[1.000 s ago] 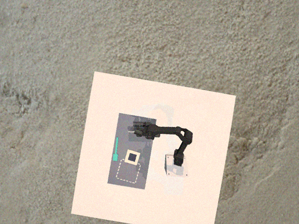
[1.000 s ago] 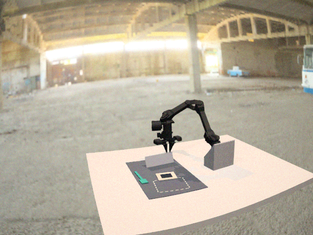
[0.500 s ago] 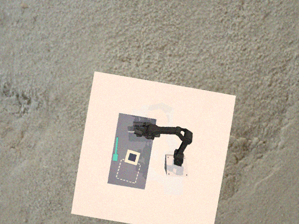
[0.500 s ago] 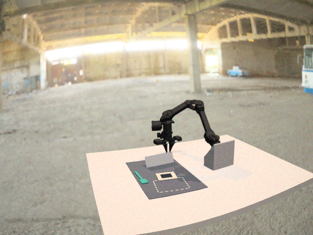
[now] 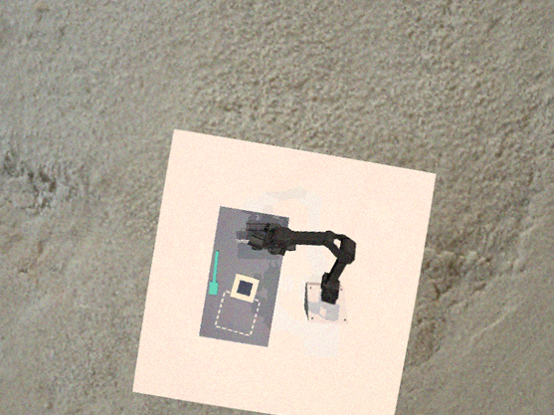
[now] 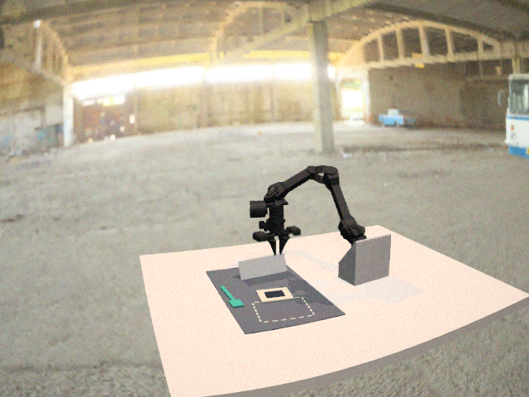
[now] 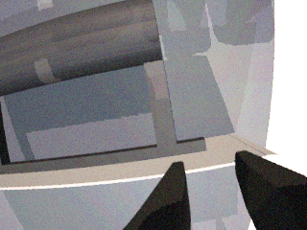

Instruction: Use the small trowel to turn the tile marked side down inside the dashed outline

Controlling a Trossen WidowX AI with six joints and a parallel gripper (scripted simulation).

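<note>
Hovering above the mat (image 5: 248, 340) (image 6: 294, 322), the gripper (image 5: 241, 238) (image 6: 278, 252) (image 7: 210, 167) is partly open and empty; trowel (image 5: 215, 274) (image 6: 231, 298) down, tile (image 5: 235, 288) (image 6: 262, 295) marked side up outside the dashed outline (image 5: 234, 332) (image 6: 283, 319), turning undone.

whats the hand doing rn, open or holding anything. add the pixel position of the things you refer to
Hand (image 5: 240, 238) (image 6: 278, 254) (image 7: 210, 167): partly open, a narrow gap between its fingertips, holding nothing; the trowel (image 5: 213, 288) (image 6: 235, 303) lies on the mat (image 5: 213, 331) (image 6: 252, 327), away from it.

A grey panel (image 5: 241, 241) (image 6: 262, 267) (image 7: 120, 173) stands upright — farther back, 1 pillar (image 6: 323, 89), 1 blue vehicle (image 6: 395, 120) and 1 white-and-blue bus (image 6: 518, 117).
</note>
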